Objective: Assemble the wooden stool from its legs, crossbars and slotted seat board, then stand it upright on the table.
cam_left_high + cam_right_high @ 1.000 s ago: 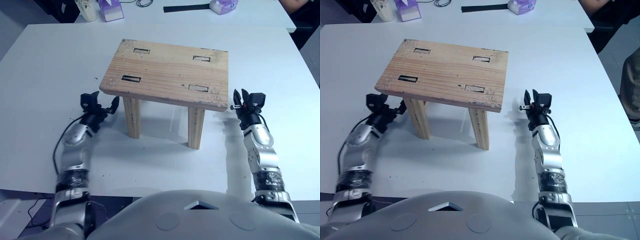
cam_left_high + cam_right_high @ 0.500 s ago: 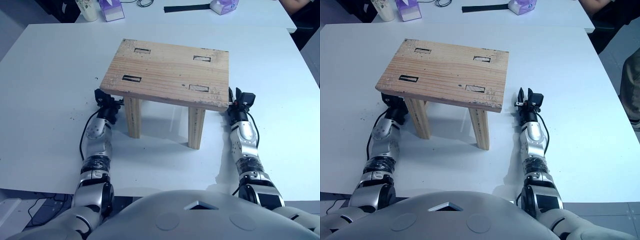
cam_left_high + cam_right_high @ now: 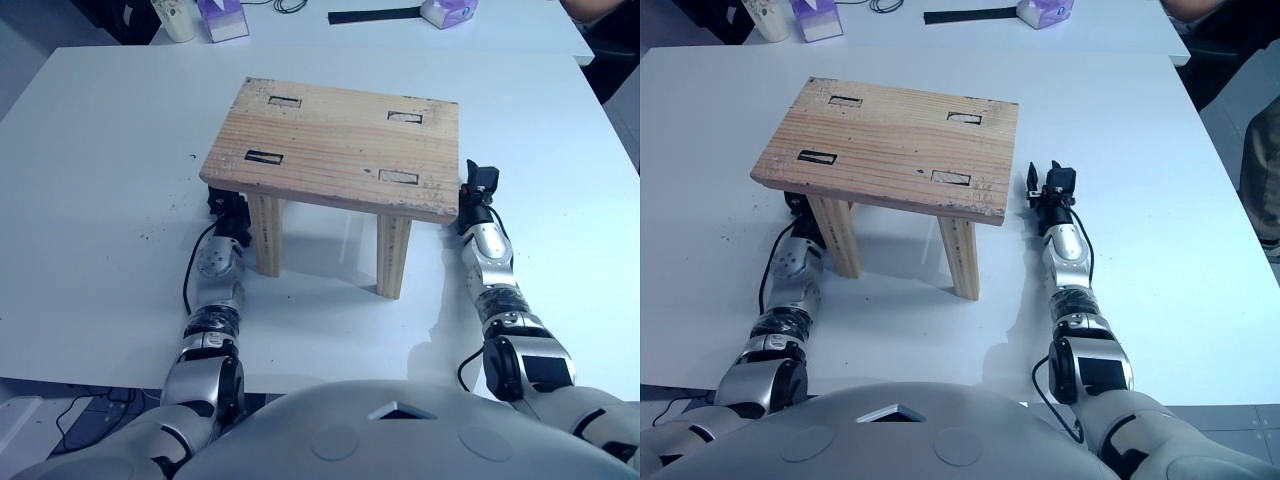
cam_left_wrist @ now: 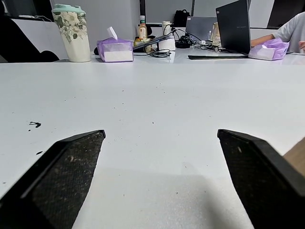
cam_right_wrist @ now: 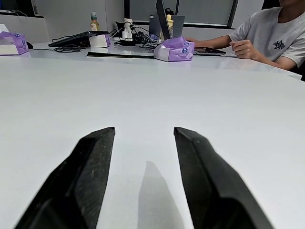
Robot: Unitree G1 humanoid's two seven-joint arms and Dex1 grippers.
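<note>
both arms have swung in close to the upright stool [image 3: 335,150], left gripper [image 4: 159,134] spread wide and right gripper [image 5: 144,130] partly open, both empty (the assembly looks finished).

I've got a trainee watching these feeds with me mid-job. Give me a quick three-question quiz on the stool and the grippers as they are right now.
1. True or false: the stool stands upright on the table.
2. How many slots show in the seat board? A: two. B: four. C: six.
3. Fill in: the left gripper and the right gripper are both ____ (open or shut).

Key: 1 true; 2 B; 3 open.
</note>
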